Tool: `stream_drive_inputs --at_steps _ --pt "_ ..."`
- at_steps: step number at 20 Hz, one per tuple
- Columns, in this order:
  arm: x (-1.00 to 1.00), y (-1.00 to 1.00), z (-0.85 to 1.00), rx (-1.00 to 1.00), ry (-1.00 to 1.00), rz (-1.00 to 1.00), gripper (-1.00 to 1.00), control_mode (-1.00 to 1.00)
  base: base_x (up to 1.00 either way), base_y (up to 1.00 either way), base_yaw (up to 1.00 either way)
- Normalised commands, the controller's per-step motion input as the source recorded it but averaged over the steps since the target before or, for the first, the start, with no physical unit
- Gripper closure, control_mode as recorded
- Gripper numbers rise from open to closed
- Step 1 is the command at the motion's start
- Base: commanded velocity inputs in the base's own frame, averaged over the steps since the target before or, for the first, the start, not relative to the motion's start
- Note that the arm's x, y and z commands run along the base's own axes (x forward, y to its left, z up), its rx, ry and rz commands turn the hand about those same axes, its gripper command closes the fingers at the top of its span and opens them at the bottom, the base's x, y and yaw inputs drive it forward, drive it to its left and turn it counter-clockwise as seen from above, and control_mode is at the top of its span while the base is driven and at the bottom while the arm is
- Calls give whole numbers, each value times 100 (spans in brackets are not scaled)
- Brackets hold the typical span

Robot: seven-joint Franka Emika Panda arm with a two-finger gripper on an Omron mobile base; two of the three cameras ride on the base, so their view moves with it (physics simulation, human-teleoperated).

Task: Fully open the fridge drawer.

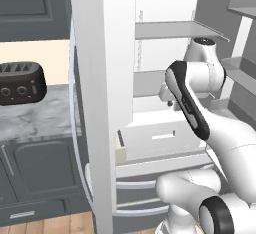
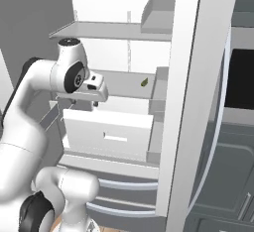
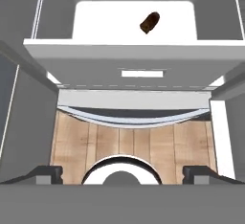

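The fridge drawer [image 1: 150, 139] is a wide white box with a small slot handle [image 2: 115, 138] at the centre of its flat front. It stands pulled partly out of the open fridge. In the hand view I look down on the drawer [image 3: 134, 62], and a small brown item [image 3: 150, 23] lies in its white inside. My gripper [image 3: 122, 173] hangs above and just in front of the drawer front, open, with nothing between its widely spread fingertips [image 3: 48, 173]. The hand [image 2: 94, 91] sits a little above the drawer's top edge.
Grey fronts with curved silver bar handles [image 1: 140, 183] [image 2: 124, 184] lie below the drawer. The open fridge doors [image 1: 100, 103] [image 2: 191, 102] flank the arm. Fridge shelves [image 2: 114, 30] are above. A black toaster [image 1: 20, 83] stands on the marble counter [image 1: 35, 120] to the left.
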Motion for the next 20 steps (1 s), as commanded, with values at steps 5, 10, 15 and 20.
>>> stream_drive_inputs --at_steps 5,10,15,20 --pt "66 0 -43 -10 -6 0 -100 -100 0 0 0" --pt "72 0 -26 0 -2 0 -100 -100 0 0 0" --pt "73 0 -23 1 0 0 -100 -100 0 0 0" --pt "43 0 -35 1 0 0 -100 -100 0 0 0"
